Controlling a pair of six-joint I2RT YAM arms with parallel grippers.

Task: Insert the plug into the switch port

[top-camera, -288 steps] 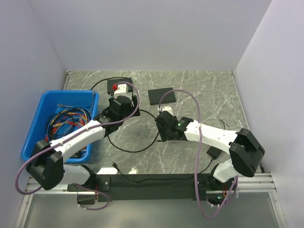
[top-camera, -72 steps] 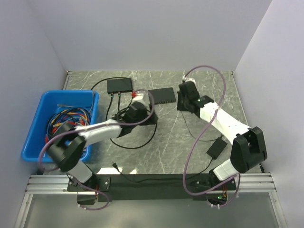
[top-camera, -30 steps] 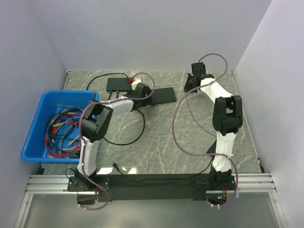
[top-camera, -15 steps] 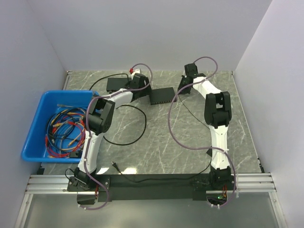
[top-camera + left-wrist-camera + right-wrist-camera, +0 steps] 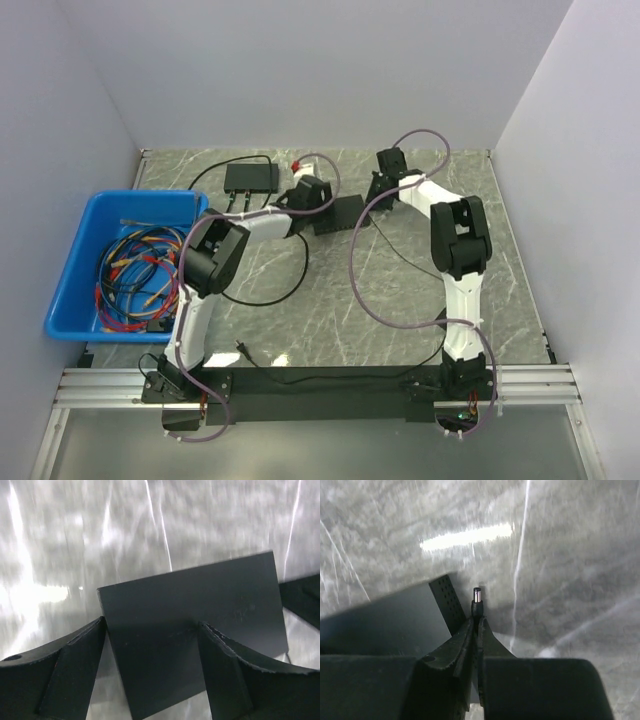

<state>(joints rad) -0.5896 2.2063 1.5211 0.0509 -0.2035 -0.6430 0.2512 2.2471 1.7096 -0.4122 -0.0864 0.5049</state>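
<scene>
On the grey marble-patterned table (image 5: 330, 310), a small black connector (image 5: 240, 347) lies loose at 6 o'clock, just beyond the arm bases. At 9 o'clock stands a blue bin (image 5: 150, 205) holding a tangle of multicoloured wires (image 5: 135, 265).

Farther back, towards 12 o'clock, both arms meet at a flat black switch box (image 5: 345, 212).

The left gripper (image 5: 152, 625) reaches it from the 9 o'clock side. Its fingers (image 5: 65, 675) are spread wide over the box's smooth top. One tip sits at the box's corner and the other overlaps the lid. The wrist view does not show whether they press on the box.

The right gripper (image 5: 475, 622) comes in from 2 o'clock with its fingers pressed together. They pinch the plug (image 5: 477, 596) just behind its tip. This is a small barrel connector with a silvery end that sticks out past the fingertips. It sits just beside the perforated short end of the switch box, at that end's 3 o'clock side, and is not inside any socket. A row of ports can be made out along the switch box's near long edge.

Beyond, at 11 o'clock, a second black box (image 5: 251, 178) sits with thin cables plugged into its near edge.
</scene>
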